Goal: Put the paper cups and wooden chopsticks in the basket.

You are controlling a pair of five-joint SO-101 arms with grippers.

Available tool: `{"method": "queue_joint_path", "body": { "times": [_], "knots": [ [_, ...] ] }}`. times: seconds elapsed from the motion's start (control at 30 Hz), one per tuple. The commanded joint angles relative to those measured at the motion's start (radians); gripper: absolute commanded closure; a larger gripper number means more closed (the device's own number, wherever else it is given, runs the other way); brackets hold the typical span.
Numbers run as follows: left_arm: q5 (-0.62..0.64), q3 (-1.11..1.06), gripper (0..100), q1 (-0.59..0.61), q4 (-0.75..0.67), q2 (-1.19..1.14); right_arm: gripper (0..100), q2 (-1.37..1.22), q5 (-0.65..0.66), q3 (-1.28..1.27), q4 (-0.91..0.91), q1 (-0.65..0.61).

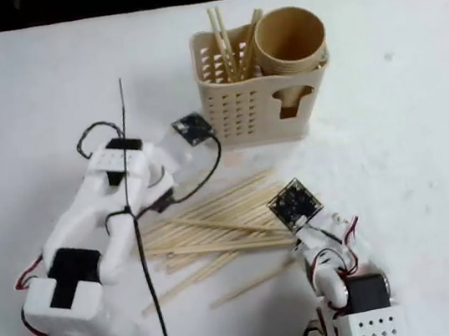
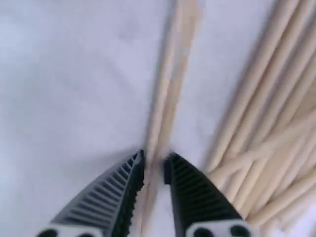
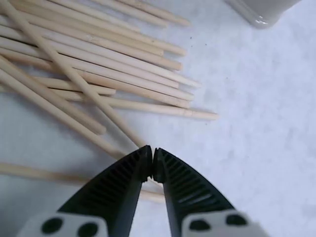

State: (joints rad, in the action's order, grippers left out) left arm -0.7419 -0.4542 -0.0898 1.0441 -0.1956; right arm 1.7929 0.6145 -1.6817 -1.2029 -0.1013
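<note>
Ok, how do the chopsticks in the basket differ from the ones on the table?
The chopsticks in the basket stand on end, leaning beside the paper cups; the chopsticks on the table lie flat in a loose pile. Those in the basket are few, those on the table many. Both are the same pale wood.

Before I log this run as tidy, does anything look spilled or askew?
Yes. Chopsticks lie scattered and crisscrossed on the table in front of the basket, with a couple of strays nearer the front edge. Only a few stand inside it, leaning beside the cups.
</note>
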Motion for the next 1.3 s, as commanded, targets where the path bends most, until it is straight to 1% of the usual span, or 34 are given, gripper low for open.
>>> {"method": "queue_joint_path", "body": {
  "times": [0.0, 0.17, 0.3, 0.4, 0.5, 0.77, 0.87, 1.0, 1.07, 1.13, 1.2, 1.27],
  "knots": [
    [-0.051, 0.018, 96, 0.013, 0.086, 0.001, 97.8, 0.007, 0.014, -0.008, -0.002, 0.007],
    [-0.075, 0.026, 96, 0.013, 0.157, 0.008, 97.8, 0.007, 0.014, -0.008, -0.002, 0.007],
    [-0.077, 0.029, 96, 0.013, 0.169, 0.010, 97.8, 0.007, 0.014, -0.008, -0.002, 0.007],
    [-0.117, 0.029, 96, 0.013, 0.196, 0.042, 97.8, 0.007, 0.014, -0.008, -0.002, 0.007],
    [-0.132, 0.029, 96, 0.019, 0.252, 0.148, 97.8, 0.007, 0.014, -0.008, -0.002, 0.007],
    [-0.150, 0.029, 96, 0.045, 0.387, 0.524, 97.8, 0.007, 0.014, -0.008, -0.002, 0.007],
    [-0.150, 0.029, 96, 0.045, 0.414, 0.636, 97.8, 0.007, 0.014, -0.008, -0.002, 0.007],
    [-0.051, 0.044, 96, 0.033, 0.393, 0.768, 97.8, 0.007, 0.014, -0.008, -0.002, 0.007],
    [0.025, 0.092, 96, 0.005, 0.367, 0.816, 97.8, 0.007, 0.014, -0.008, -0.002, 0.007],
    [0.123, 0.158, 96, -0.027, 0.339, 0.842, 97.8, 0.007, 0.014, -0.008, -0.002, 0.007],
    [0.250, 0.250, 97, -0.082, 0.322, 0.840, 97.8, 0.007, 0.014, -0.008, -0.002, 0.007],
    [0.348, 0.347, 98, -0.148, 0.304, 0.817, 97.8, 0.007, 0.014, -0.008, -0.002, 0.007]
  ]
}}
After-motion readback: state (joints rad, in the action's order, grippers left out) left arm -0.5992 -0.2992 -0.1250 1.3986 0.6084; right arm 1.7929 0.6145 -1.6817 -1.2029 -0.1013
